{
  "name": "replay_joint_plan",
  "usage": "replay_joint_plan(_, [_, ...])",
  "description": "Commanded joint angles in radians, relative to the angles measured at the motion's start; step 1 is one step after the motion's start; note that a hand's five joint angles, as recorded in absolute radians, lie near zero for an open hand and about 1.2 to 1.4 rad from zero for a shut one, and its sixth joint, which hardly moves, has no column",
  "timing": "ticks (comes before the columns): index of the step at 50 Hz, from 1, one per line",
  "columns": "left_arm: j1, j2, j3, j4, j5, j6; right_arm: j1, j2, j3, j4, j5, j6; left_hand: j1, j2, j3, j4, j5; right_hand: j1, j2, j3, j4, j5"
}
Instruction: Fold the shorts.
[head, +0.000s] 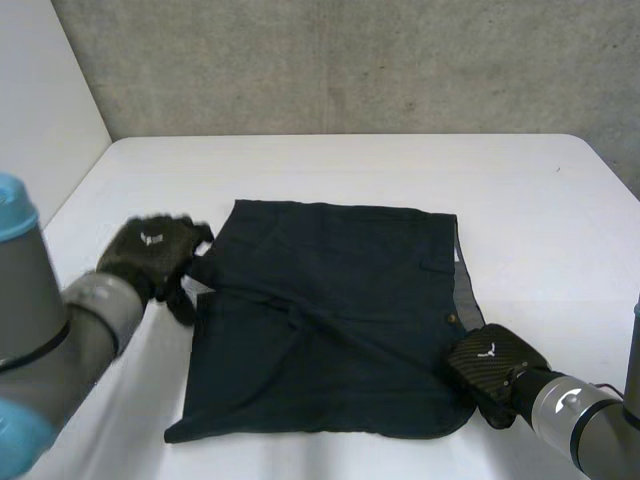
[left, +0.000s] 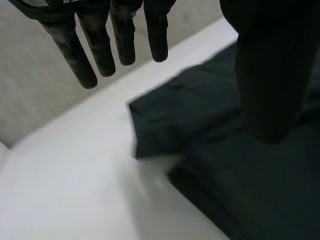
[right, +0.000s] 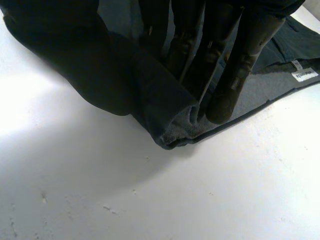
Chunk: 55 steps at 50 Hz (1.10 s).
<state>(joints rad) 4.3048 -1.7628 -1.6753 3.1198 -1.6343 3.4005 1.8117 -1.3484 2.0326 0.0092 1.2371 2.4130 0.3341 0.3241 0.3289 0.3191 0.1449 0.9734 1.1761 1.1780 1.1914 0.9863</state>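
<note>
Shorts (head: 330, 320): dark navy, flat on the white table (head: 330, 165), mid-table between the two arms. The grey inner waistband (head: 468, 290) runs along the 3 o'clock edge and the hems lie toward 9 o'clock, so the waist-to-hem axis runs 3–9. The outline is close to square, so which axis is longer is uncertain.

Right hand (head: 492, 362): at the waistband corner nearest the robot, about 4–5 o'clock on the garment. In the right wrist view the fingers (right: 240, 65) and thumb are clamped on a rolled fold of that corner, just off the table; a white label (right: 304, 75) lies beside the fingers. The rest of the cloth lies at 10–11 o'clock from this hand.

Left hand (head: 150, 255): at the hem edge, 9 o'clock side, far half. Its fingers (left: 100, 50) are straight and spread over bare table, and the thumb (left: 262, 85) is well above the cloth. No pinch is visible. The cloth lies at 3 o'clock from it.

Judgement: only the right hand has a hold. Any fold along 3–9 needs the left hand to close on the hem first.
</note>
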Motion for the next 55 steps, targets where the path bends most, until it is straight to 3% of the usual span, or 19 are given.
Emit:
replay_joint_plan(1, [-0.056,0.151,-0.217,-0.171,0.096,-0.03,-0.003,0.0,0.0,-0.012,0.001,0.015,0.038,0.048,0.043,0.053,0.053,0.423,0.22,0.218,0.205,0.235])
replay_joint_plan(11, [-0.086,0.148,-0.342,-0.185,0.1,-0.021,-0.003,-0.011,-0.003,-0.012,0.002,0.035,0.099,0.109,0.105,0.114,0.114,0.423,0.22,0.218,0.205,0.235])
replay_joint_plan(15, [-0.088,0.088,-0.353,-0.162,0.097,-0.02,0.0,-0.038,-0.003,-0.005,0.008,0.034,0.439,0.449,0.444,0.454,0.454,0.423,0.22,0.218,0.205,0.235])
replay_joint_plan(18, [-0.091,0.028,-0.351,-0.138,0.094,-0.018,0.001,-0.066,-0.002,0.008,0.015,0.032,0.979,0.989,0.984,0.994,0.993,0.423,0.22,0.218,0.205,0.235])
replay_joint_plan(19, [-0.092,0.019,-0.351,-0.136,0.094,-0.018,0.003,-0.09,-0.002,0.037,0.018,0.02,1.061,1.071,1.067,1.076,1.076,0.423,0.22,0.218,0.205,0.235])
replay_joint_plan(23, [-0.12,0.019,-0.359,-0.155,0.096,-0.001,-0.008,-0.17,-0.014,0.241,0.007,-0.024,1.062,1.072,1.067,1.077,1.077,0.423,0.22,0.218,0.205,0.235])
replay_joint_plan(27, [-0.218,0.071,-0.356,-0.266,0.085,0.155,-0.017,-0.25,-0.006,0.427,-0.013,-0.182,1.062,1.072,1.067,1.077,1.077,0.423,0.22,0.218,0.205,0.235])
replay_joint_plan(30, [-0.224,0.137,-0.34,-0.31,0.067,0.259,-0.057,-0.278,-0.005,0.474,-0.027,-0.288,1.062,1.072,1.067,1.077,1.077,0.423,0.22,0.218,0.205,0.235])
replay_joint_plan(33, [-0.215,0.148,-0.293,-0.232,0.053,0.284,-0.074,-0.279,-0.026,0.456,-0.033,-0.276,1.062,1.072,1.067,1.077,1.077,0.423,0.22,0.218,0.205,0.235])
replay_joint_plan(39, [-0.214,0.083,-0.166,-0.054,-0.005,0.29,-0.075,-0.23,-0.136,0.321,-0.039,-0.086,1.062,1.072,1.067,1.077,1.077,0.423,0.22,0.218,0.205,0.235])
replay_joint_plan(43, [-0.211,-0.032,-0.022,0.121,-0.059,0.295,-0.06,-0.149,-0.241,0.238,-0.021,-0.02,1.062,1.072,1.067,1.077,1.077,0.423,0.22,0.218,0.205,0.235])
replay_joint_plan(47, [-0.177,-0.156,0.115,0.256,-0.055,0.312,-0.037,-0.077,-0.343,0.209,0.008,-0.009,1.062,1.072,1.067,1.077,1.077,0.423,0.22,0.218,0.205,0.235])
replay_joint_plan(55, [-0.106,-0.481,0.461,0.336,-0.055,0.414,0.043,0.158,-0.564,0.046,0.117,-0.006,1.062,1.072,1.067,1.077,1.077,0.423,0.22,0.218,0.205,0.235])
